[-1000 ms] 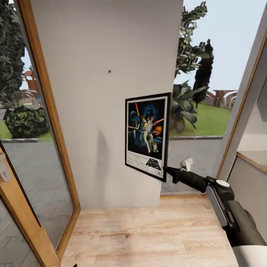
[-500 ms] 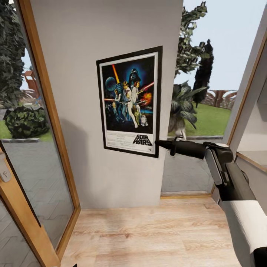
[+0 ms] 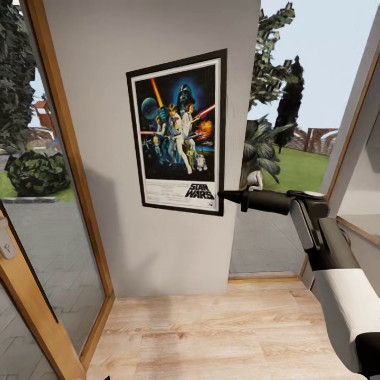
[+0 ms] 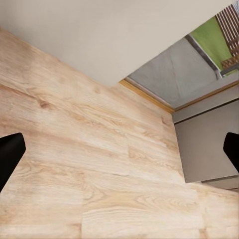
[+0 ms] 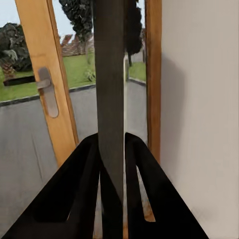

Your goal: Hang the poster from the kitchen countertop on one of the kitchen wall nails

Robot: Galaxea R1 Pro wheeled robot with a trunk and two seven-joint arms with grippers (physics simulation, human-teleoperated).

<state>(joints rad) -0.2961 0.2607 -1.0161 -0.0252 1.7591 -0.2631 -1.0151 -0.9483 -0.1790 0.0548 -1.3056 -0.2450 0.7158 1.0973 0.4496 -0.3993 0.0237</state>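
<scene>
Your right tool [image 3: 226,195] is clamped on the lower right corner of the poster [image 3: 177,132], holding it up a little way in front of the grey wall panel [image 3: 132,237] between the two glazed openings. From your head view the poster sits slightly tilted, its upper edge rising toward the right, with the "STAR WARS" lettering near the bottom just beside the tool's tip. In your right wrist view you see the poster [image 5: 110,99] edge-on as a dark vertical strip, pinched between the two black fingers [image 5: 87,164] of the right tool [image 5: 112,169], which press against it on either side; the grey wall runs along one side and a wooden door frame [image 5: 47,99] with a metal handle [image 5: 45,89] stands beyond. Your right arm [image 3: 327,264] reaches in from the right side of the head view, forearm slanting steeply upward. Your left tool [image 4: 119,154] hangs spread wide apart with nothing between its fingers, whose black tips show at opposite edges of the left wrist view, over the light wooden floor [image 4: 89,164]. Outside the glass you see greenery and a paved path.
</scene>
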